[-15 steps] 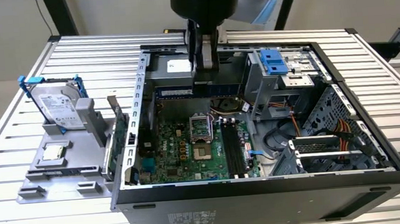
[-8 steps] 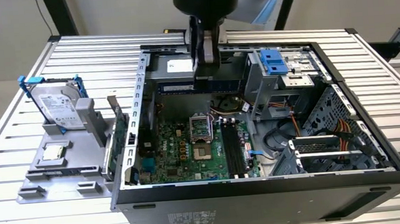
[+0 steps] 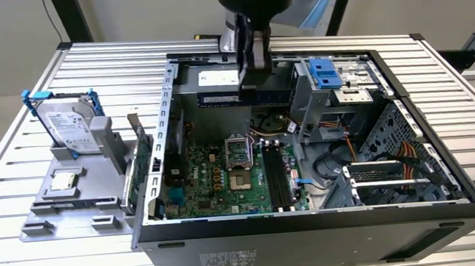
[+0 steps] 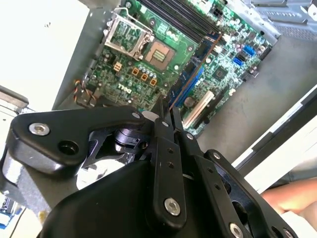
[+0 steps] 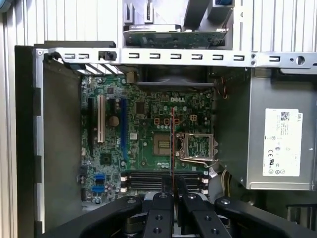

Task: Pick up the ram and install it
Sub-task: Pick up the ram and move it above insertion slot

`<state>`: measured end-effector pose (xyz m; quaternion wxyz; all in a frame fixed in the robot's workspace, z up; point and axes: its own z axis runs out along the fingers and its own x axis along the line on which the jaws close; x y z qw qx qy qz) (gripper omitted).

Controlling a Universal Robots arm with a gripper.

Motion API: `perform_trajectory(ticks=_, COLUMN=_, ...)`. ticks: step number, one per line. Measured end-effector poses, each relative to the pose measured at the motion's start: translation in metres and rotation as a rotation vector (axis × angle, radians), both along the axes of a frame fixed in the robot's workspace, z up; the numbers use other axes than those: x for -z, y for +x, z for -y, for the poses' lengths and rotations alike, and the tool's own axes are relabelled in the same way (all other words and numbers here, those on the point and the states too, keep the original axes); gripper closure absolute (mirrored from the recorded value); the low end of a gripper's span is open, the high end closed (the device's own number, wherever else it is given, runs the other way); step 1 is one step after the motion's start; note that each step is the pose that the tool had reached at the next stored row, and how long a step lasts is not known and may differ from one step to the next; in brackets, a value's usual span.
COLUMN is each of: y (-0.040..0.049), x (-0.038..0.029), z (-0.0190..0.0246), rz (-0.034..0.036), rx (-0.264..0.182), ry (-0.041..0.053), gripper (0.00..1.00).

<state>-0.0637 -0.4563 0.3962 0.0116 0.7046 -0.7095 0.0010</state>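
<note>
My gripper (image 3: 251, 89) hangs over the open computer case (image 3: 153, 176), shut on the ram (image 3: 217, 100), a thin blue stick held level above the motherboard (image 3: 215, 178). Both wrist views show the ram edge-on, running out from between the fingertips (image 4: 159, 115): it appears as a long blue and brown strip (image 4: 198, 62) in the second wrist view and as a thin reddish line (image 5: 172, 141) in the first. The black memory slots (image 3: 276, 177) lie on the board below, close to the gripper (image 5: 172, 182) in the first wrist view.
On the exterior view's left, a grey holder (image 3: 75, 201) carries a hard drive (image 3: 68, 123), a processor chip (image 3: 63, 179) and an upright green card (image 3: 141, 158). Inside the case are a drive cage with blue clips (image 3: 325, 73), cables (image 3: 389, 154) and the power supply (image 5: 277, 144). A person's arm (image 4: 292, 196) is nearby.
</note>
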Motion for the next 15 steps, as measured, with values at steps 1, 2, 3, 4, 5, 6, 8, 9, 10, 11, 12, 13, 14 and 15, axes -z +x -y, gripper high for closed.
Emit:
perform_trajectory(ticks=1, y=0.0014, x=0.0001, z=-0.0008, rz=0.0000, rx=0.000, ry=0.0001, gripper=1.00)
perform_trajectory(ticks=2, y=0.0031, x=0.0002, z=-0.0014, rz=0.0000, rx=0.000, ry=0.0000, gripper=1.00)
perform_trajectory(ticks=3, y=0.0047, x=0.0003, z=-0.0020, rz=0.0000, rx=0.001, ry=0.0000, gripper=1.00)
perform_trajectory(ticks=4, y=0.0065, x=0.0004, z=-0.0024, rz=0.0001, rx=0.001, ry=0.0001, gripper=1.00)
perform_trajectory(ticks=5, y=0.0082, x=0.0005, z=-0.0026, rz=0.0000, rx=0.001, ry=0.0000, gripper=1.00)
perform_trajectory(ticks=6, y=0.0094, x=0.0006, z=-0.0026, rz=0.0000, rx=0.001, ry=0.0001, gripper=1.00)
perform_trajectory(ticks=8, y=0.0119, x=0.0007, z=-0.0026, rz=0.0000, rx=0.001, ry=0.0000, gripper=1.00)
perform_trajectory(ticks=9, y=0.0136, x=0.0007, z=-0.0027, rz=0.0000, rx=0.001, ry=0.0000, gripper=1.00)
perform_trajectory(ticks=10, y=0.0155, x=0.0008, z=-0.0027, rz=0.0000, rx=0.001, ry=0.0000, gripper=1.00)
perform_trajectory(ticks=11, y=0.0173, x=0.0008, z=-0.0026, rz=0.0000, rx=0.001, ry=0.0000, gripper=1.00)
perform_trajectory(ticks=12, y=0.0189, x=0.0008, z=-0.0026, rz=-0.0001, rx=0.001, ry=0.0000, gripper=1.00)
perform_trajectory(ticks=13, y=0.0198, x=0.0009, z=-0.0026, rz=0.0000, rx=0.001, ry=0.0001, gripper=1.00)
perform_trajectory(ticks=14, y=0.0206, x=0.0009, z=-0.0026, rz=0.0000, rx=0.001, ry=0.0000, gripper=1.00)
perform_trajectory(ticks=15, y=0.0213, x=0.0010, z=-0.0026, rz=-0.0001, rx=0.001, ry=0.0001, gripper=1.00)
